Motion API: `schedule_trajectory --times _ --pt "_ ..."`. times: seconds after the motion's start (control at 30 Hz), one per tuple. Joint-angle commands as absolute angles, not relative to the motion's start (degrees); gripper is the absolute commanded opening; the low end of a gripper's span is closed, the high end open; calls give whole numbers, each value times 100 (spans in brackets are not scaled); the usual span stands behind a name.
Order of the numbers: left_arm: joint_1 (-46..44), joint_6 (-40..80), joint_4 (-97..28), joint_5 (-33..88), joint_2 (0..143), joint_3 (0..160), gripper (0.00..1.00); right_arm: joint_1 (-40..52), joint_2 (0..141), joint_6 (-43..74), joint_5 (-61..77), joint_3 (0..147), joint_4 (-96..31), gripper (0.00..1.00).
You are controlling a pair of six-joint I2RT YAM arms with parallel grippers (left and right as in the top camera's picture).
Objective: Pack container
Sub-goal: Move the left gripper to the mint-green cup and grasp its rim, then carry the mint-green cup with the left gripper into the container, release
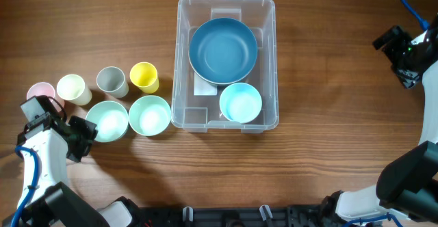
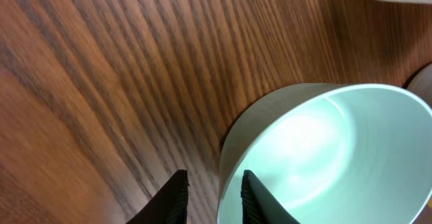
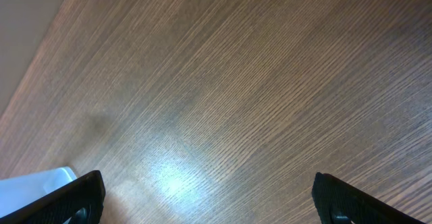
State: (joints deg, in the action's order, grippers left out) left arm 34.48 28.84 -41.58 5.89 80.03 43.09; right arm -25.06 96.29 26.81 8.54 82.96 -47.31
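The clear container [image 1: 179, 63] stands at the table's middle and holds a large dark blue bowl [image 1: 222, 49] and a small light blue bowl [image 1: 240, 102]. A corner of the container shows in the right wrist view [image 3: 37, 187]. My left gripper [image 1: 83, 135] is at the left mint bowl [image 1: 107, 120]. In the left wrist view its fingers [image 2: 212, 177] straddle the rim of that bowl [image 2: 324, 150], one inside and one outside, with a gap to the outer finger. My right gripper [image 1: 404, 56] is wide open and empty [image 3: 209, 197] over bare wood at the far right.
A second mint bowl [image 1: 150, 115] sits beside the first, next to the container's left wall. Behind them stand a pink cup [image 1: 41, 92], a cream cup [image 1: 73, 89], a grey cup [image 1: 111, 81] and a yellow cup [image 1: 144, 76].
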Motion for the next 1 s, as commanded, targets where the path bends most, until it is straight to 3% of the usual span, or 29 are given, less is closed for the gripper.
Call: schedule_trajectory --times 0.0,0.07,0.1,0.17,0.27,0.4,0.47,0.7,0.97 --pt "3463 2875 -4150 582 8005 4233 17 -2495 9677 2709 862 8291 -4718 100" --pt "3463 2875 -4141 530 8005 4233 17 -2495 9677 2707 862 8291 -4718 100" --pt "3461 2875 -4084 506 8016 4230 24 -2495 9677 2707 862 8291 -4718 100" --pt "3463 2875 -4016 462 8064 4230 26 -2495 9677 2709 862 8291 -4718 99" --pt "3463 2875 -3944 440 8195 4230 17 -2495 9677 2709 862 8291 -4718 100" --pt "3463 2875 -3736 445 8460 4230 13 -2495 9679 2709 862 8291 -4718 100" --pt "3463 2875 -3704 469 8556 4230 4 -2495 9677 2709 862 8291 -4718 100" --pt "3463 2875 -4692 513 8029 4372 4 -2495 9679 2709 862 8291 -4718 100" --pt "3461 2720 -6246 663 5983 5527 4 -2495 9679 2709 862 8291 -4718 100"
